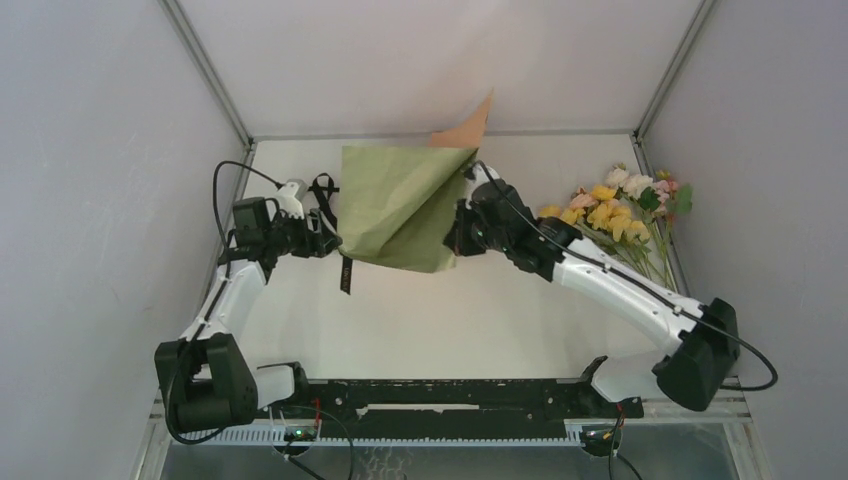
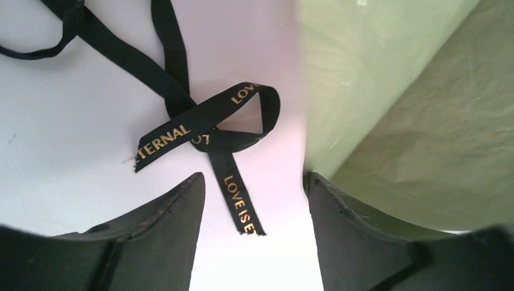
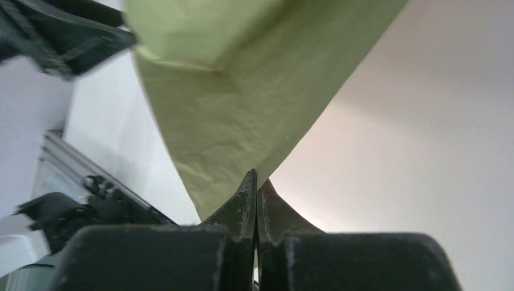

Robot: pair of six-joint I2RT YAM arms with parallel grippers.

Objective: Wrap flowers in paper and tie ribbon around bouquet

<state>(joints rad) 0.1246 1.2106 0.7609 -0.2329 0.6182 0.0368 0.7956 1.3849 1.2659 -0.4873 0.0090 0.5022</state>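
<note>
closest in, my right gripper [image 3: 256, 182] is pinched fully shut. the low corner of the paper [image 3: 242, 91] narrows straight down into the seam between its two fingers, so i have the sheet by that corner. my left gripper [image 2: 254, 182] stands open with a wide gap and nothing in it. the paper's edge runs just beside the finger on that side, touching or nearly so; i cannot tell which.

the paper is the biggest thing here. it is lifted off the table [image 1: 480, 310], green face toward the overhead camera, hanging between my two wrists, with a peach corner sticking up behind it toward the back wall. i judge only my right side carries it.

the flowers [image 1: 620, 210] lie well apart from the sheet, at the right edge of the table beyond my right arm. their blooms are toward the far side and their stems run back toward the near edge. my right arm is much the nearer to them, but it is busy.

the ribbon [image 2: 200, 118] lies loose on the table right under my left gripper, looped over itself, so the left arm is nearer to it.

as i read it, the next move turns on this: the sheet hangs to the left of the blooms, slung from my right gripper, so it has to go down flat before the stems can lie across it.
</note>
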